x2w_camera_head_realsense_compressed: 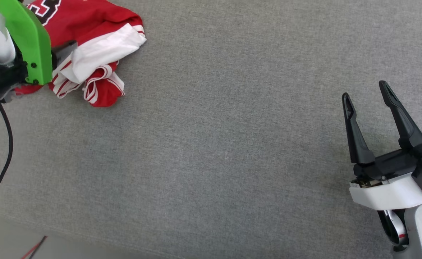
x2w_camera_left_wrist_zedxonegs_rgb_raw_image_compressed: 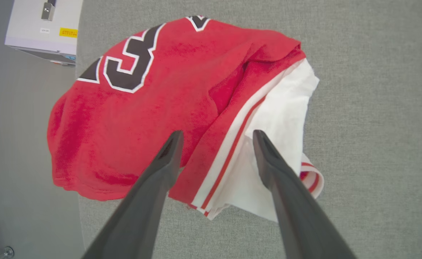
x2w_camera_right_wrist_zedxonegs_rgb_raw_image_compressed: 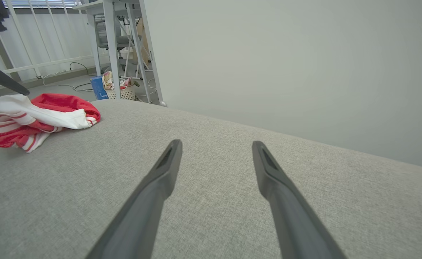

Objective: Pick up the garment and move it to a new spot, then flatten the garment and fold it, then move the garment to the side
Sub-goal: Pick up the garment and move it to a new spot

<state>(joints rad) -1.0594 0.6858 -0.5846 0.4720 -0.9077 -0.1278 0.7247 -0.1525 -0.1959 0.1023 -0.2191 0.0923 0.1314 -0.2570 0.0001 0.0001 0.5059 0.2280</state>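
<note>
— Start at the left: how does the left tool stand?
— The left tool (x2w_camera_left_wrist_zedxonegs_rgb_raw_image_compressed: 217, 133) is spread wide and grips nothing. Its two fingers point down at the garment (x2w_camera_left_wrist_zedxonegs_rgb_raw_image_compressed: 142, 118), a crumpled heap straight ahead of the tips.
— What lies under each finger?
— One tip is over the red body, the other over a white sleeve with red-striped trim. Beyond the tips shows part of a black, white-edged number. Whether the tips touch the cloth I cannot tell.
— And where does the heap sit?
— On the grey cloth-covered counter (x2w_camera_head_realsense_compressed: 211, 144), right at its edge. The red side, out past the finger over the body, laps over the rim.
— Further right?
— A stretch of counter, then the right tool (x2w_camera_head_realsense_compressed: 365, 90), also spread, holding nothing, above the counter. The garment lies well apart from it, off to its left.
</note>
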